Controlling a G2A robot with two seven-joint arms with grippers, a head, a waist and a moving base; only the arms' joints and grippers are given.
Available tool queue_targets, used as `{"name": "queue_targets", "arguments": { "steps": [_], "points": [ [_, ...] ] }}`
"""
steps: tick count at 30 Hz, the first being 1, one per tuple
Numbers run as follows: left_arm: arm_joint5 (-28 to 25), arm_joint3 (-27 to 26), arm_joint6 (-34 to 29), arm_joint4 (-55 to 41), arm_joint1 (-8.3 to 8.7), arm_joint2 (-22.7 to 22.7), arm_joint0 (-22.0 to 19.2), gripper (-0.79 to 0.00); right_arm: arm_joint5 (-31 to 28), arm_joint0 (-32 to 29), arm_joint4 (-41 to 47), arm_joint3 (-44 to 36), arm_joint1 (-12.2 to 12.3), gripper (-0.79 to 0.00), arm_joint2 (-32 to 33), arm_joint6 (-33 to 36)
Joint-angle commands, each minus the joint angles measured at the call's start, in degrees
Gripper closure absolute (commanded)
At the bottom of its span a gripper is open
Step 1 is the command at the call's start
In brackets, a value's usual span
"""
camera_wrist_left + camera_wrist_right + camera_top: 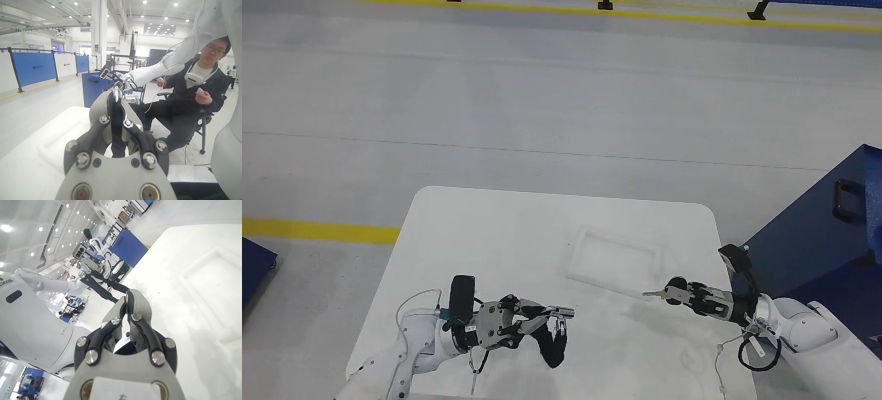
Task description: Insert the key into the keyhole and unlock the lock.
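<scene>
My left gripper is shut on a silver padlock and holds it above the white table's near left part, with the shackle sticking out beside the fingers. The right wrist view shows the padlock farther off, its keyhole end turned toward that camera. Over the near right part of the table, my right gripper is shut on a thin flat key. In the top view the key points toward the lock, with a clear gap between them. Both are held off the tabletop.
A white foam tray with a shallow rectangular recess lies on the table behind the two grippers. A blue cabinet stands close to the table's right edge. Grey floor surrounds the table.
</scene>
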Motion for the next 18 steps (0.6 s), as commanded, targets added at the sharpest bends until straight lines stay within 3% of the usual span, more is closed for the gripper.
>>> {"name": "queue_targets", "arguments": {
  "steps": [1,8,18],
  "points": [
    [0.0,0.0,0.0,0.0,0.0,0.0,0.0,0.0,0.0,0.0,0.0,0.0,0.0,0.0,0.0,0.0],
    [0.12,0.39,-0.42,-6.1,-0.41,0.62,1.09,0.0,0.0,0.0,0.0,0.0,0.0,0.0,0.0,0.0],
    [-0.08,2.26,-5.28,-24.71,-0.95,7.54,1.74,0.0,0.0,0.0,0.0,0.0,0.0,0.0,0.0,0.0]
  ]
}}
